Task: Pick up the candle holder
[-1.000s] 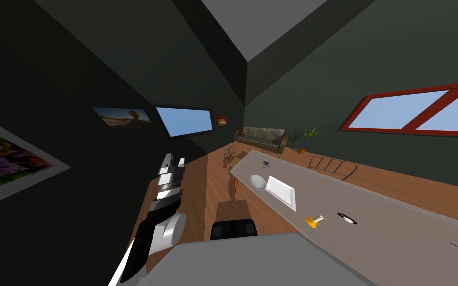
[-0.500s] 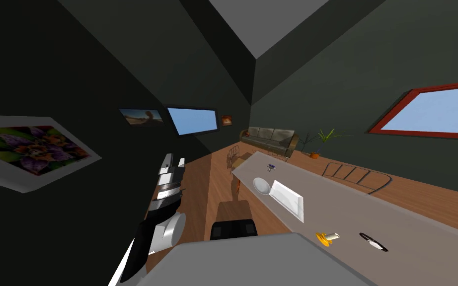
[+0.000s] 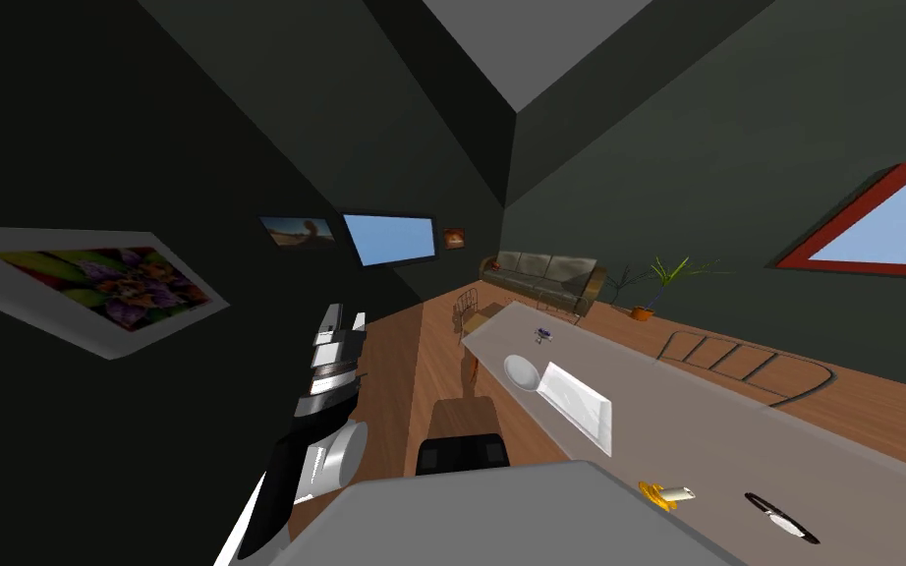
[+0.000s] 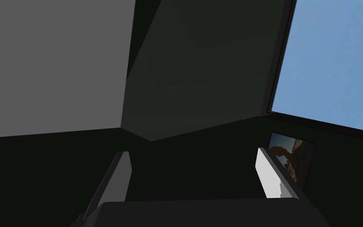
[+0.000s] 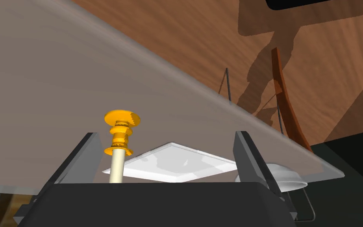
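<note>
The candle holder [image 3: 665, 494] is orange-yellow with a white candle in it and sits on the long grey table [image 3: 834, 462], close to my chest. In the right wrist view the candle holder [image 5: 121, 132] is between the fingers of my right gripper [image 5: 167, 136], close to one finger. Its candle end points back toward the gripper's body. The fingers stand wide apart and touch nothing. My left gripper [image 3: 343, 319] is raised at the left beside the dark wall, and in its own view the left gripper [image 4: 192, 153] is open and empty.
Further along the table lie a white square plate [image 3: 577, 403], a pale bowl [image 3: 522, 371] and a small dark object [image 3: 543, 334]. A dark knife-like thing [image 3: 780, 518] lies right of the holder. A wire chair [image 3: 746, 364] stands behind the table. A sofa [image 3: 544, 275] and plant [image 3: 662, 280] are at the far end.
My head view has swung, so the table, the candle holder and the window now sit lower and further right in the picture. The left arm keeps its pose.
</note>
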Available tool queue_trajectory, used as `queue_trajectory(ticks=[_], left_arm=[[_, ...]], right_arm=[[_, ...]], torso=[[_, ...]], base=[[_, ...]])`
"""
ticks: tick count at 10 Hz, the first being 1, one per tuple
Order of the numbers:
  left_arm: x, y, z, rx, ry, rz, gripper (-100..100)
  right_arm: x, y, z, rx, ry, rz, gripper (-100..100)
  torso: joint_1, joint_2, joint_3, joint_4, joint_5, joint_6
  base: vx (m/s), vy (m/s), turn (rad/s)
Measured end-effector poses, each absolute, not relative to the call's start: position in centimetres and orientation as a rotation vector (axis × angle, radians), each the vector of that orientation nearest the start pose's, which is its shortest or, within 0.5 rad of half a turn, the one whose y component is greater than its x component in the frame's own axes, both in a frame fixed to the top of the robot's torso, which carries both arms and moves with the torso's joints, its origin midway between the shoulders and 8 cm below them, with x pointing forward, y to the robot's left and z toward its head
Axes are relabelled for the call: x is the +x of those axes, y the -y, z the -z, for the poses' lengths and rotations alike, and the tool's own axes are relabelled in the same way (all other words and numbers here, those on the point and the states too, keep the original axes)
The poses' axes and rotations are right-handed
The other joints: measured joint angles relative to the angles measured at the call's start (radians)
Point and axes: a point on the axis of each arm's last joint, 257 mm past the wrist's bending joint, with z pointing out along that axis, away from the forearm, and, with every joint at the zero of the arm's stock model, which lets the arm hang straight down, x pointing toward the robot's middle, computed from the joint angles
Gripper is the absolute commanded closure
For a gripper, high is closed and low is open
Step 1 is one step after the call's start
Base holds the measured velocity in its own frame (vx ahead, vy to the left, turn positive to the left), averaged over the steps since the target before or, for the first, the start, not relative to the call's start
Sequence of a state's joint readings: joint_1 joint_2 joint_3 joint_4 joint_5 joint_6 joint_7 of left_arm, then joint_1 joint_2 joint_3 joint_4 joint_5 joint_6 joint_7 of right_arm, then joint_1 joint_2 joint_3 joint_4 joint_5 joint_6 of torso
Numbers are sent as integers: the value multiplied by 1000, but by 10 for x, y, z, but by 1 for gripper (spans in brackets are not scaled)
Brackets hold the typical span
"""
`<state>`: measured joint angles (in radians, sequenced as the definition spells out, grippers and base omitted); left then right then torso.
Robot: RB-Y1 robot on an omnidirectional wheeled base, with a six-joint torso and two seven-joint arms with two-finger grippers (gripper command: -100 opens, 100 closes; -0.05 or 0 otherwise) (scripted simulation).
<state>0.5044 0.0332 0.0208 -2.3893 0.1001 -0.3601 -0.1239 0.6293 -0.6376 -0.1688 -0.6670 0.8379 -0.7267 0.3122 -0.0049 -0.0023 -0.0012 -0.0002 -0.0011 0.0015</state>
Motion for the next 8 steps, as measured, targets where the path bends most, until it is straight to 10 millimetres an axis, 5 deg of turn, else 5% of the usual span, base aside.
queue_trajectory(ticks=[8], left_arm=[[342, -291, -46, -670, -641, 1230, 0]], right_arm=[[-46, 591, 526, 217, -2705, 67, -100]], torso=[[1, -2, -1, 0, 0, 0]], base=[[28, -68, 186]])
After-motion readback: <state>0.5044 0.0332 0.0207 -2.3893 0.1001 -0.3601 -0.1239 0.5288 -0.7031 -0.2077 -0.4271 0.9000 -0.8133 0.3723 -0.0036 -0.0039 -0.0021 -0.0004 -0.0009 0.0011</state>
